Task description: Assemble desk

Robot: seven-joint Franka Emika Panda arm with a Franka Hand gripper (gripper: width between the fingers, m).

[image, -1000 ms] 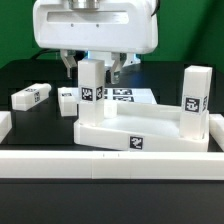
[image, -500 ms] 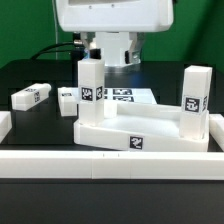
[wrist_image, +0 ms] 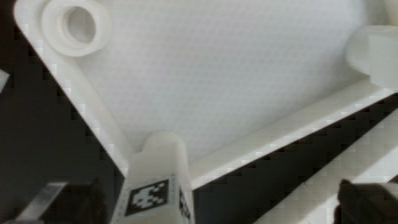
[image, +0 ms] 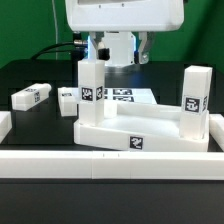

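The white desk top (image: 150, 122) lies upside down in the middle of the exterior view. Two square legs stand upright in its corner sockets: one at the front left (image: 91, 88), one at the right (image: 194, 98). Two loose tagged legs (image: 31, 96) (image: 67, 100) lie on the black table to the exterior view's left. My gripper (image: 122, 55) hangs above and behind the front-left leg, open and empty. In the wrist view the desk top (wrist_image: 214, 90) shows an empty round socket (wrist_image: 75, 25). That leg's tagged tip (wrist_image: 160, 185) stands below my open gripper (wrist_image: 205, 205), untouched.
The marker board (image: 125, 96) lies flat behind the desk top. A long plain white rail (image: 110, 166) runs along the table's front edge, with another piece (image: 4, 124) at the exterior view's left.
My gripper has risen and shifted toward the exterior view's right, away from the front-left leg. The leg stays standing in its socket. Nothing else has moved.
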